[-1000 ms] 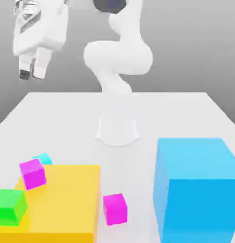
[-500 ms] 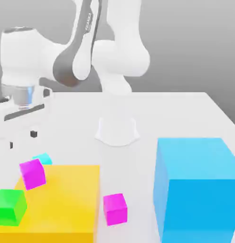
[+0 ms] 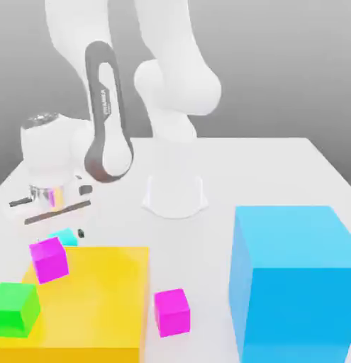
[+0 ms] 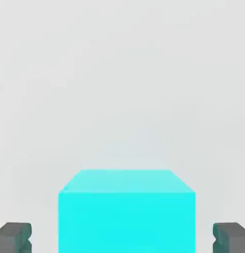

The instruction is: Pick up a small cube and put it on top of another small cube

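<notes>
the white tabletop (image 3: 277,170) lay under everything, my white base (image 3: 175,195) standing near its middle. the huge light-blue cube (image 3: 291,283) sat at the exterior view's right, well apart from the rest. the flat yellow block (image 3: 100,298) lay at the exterior view's left front. on its near left corner sat the small green cube (image 3: 15,308). one small magenta cube (image 3: 49,259) rested tilted at the yellow block's far left corner, and i could not tell whether it lay on the block or leaned against it. the other small magenta cube (image 3: 171,312) stood on the table just beside the yellow block's right edge.

the small cyan cube (image 3: 64,236) sat on the table just behind the yellow block, close beside the tilted magenta cube. my gripper (image 3: 50,225) was low over it, wrist pointing down. in the hand view the cyan cube (image 4: 126,212) lay between my dark fingertips (image 4: 13,237), one at each side, with a gap of bare table between each pad and the cube's face. so my fingers were spread apart, straddling the cube without touching it.
</notes>
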`<control>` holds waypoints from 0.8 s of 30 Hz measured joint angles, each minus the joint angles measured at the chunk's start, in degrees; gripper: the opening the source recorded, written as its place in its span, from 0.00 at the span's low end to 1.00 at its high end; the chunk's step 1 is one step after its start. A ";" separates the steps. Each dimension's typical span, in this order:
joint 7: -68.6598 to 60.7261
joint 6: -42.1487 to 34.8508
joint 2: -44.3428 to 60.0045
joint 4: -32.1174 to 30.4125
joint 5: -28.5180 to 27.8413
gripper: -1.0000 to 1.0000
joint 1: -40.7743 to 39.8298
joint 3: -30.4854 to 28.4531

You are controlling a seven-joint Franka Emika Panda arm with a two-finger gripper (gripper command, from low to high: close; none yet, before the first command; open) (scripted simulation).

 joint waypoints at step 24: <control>-0.30 -29.19 -22.45 10.50 -9.79 0.00 7.35 8.46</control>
